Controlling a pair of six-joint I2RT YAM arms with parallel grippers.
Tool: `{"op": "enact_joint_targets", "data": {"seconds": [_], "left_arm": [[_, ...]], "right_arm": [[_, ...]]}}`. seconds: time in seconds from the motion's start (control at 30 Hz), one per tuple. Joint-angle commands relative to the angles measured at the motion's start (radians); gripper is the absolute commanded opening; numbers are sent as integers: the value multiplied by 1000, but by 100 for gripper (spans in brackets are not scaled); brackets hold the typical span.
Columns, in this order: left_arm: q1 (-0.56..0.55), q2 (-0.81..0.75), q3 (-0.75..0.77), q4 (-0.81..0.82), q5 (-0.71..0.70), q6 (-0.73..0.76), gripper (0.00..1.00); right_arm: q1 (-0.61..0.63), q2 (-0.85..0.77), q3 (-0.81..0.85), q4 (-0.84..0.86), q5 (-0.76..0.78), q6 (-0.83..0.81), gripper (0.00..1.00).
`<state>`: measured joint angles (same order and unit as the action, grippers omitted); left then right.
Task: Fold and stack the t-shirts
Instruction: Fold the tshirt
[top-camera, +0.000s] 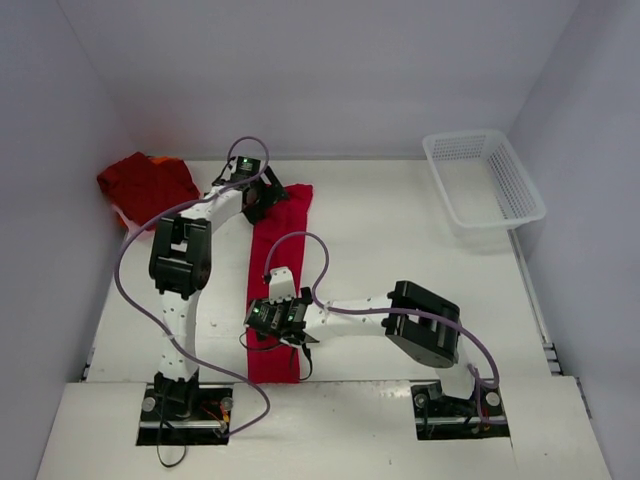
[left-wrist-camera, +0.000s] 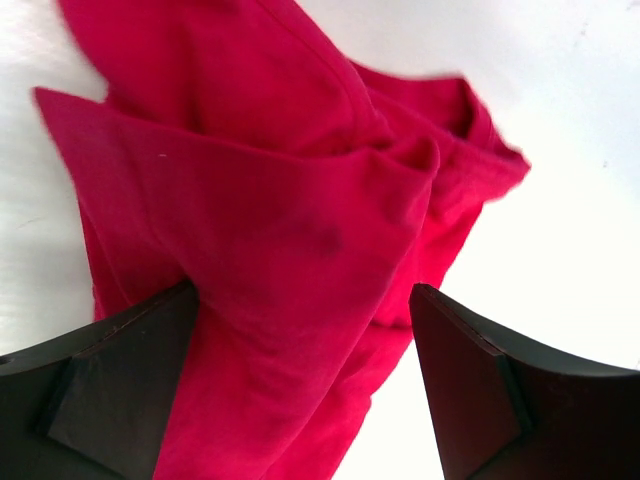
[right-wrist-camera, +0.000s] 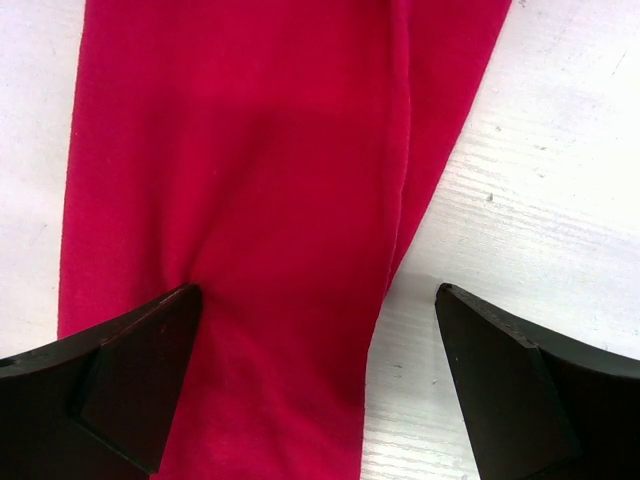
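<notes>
One red t-shirt (top-camera: 276, 250) lies folded into a long narrow strip running from the far middle of the table to the near edge. My left gripper (top-camera: 266, 196) is at its far end, open; in the left wrist view the gripper (left-wrist-camera: 302, 290) straddles bunched, raised cloth (left-wrist-camera: 280, 200) with its jaws wide apart. My right gripper (top-camera: 264, 322) is over the strip's near part, open; in the right wrist view the gripper (right-wrist-camera: 318, 290) spans the flat cloth (right-wrist-camera: 250, 150), its left finger (right-wrist-camera: 130, 380) on the cloth and its right finger (right-wrist-camera: 520, 390) over bare table. A heap of darker red t-shirts (top-camera: 145, 185) sits far left.
A white mesh basket (top-camera: 485, 180) stands at the far right against the wall. White walls close in the table on the left, back and right. Purple cables (top-camera: 135, 300) loop beside both arms.
</notes>
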<state>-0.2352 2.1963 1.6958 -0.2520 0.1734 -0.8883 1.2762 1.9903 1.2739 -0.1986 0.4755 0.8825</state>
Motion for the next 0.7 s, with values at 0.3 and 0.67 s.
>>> {"op": "enact_joint_targets", "data": {"seconds": [0.3,0.67], "left_arm": [[-16,-38,50,-1,-11,38,82],[-12,-165,-42,-6,-28,42,82]], "right_arm": [[-26,13,-56,-124,-11,19,100],[-24,-67,-57,-134,23,18,100]]}}
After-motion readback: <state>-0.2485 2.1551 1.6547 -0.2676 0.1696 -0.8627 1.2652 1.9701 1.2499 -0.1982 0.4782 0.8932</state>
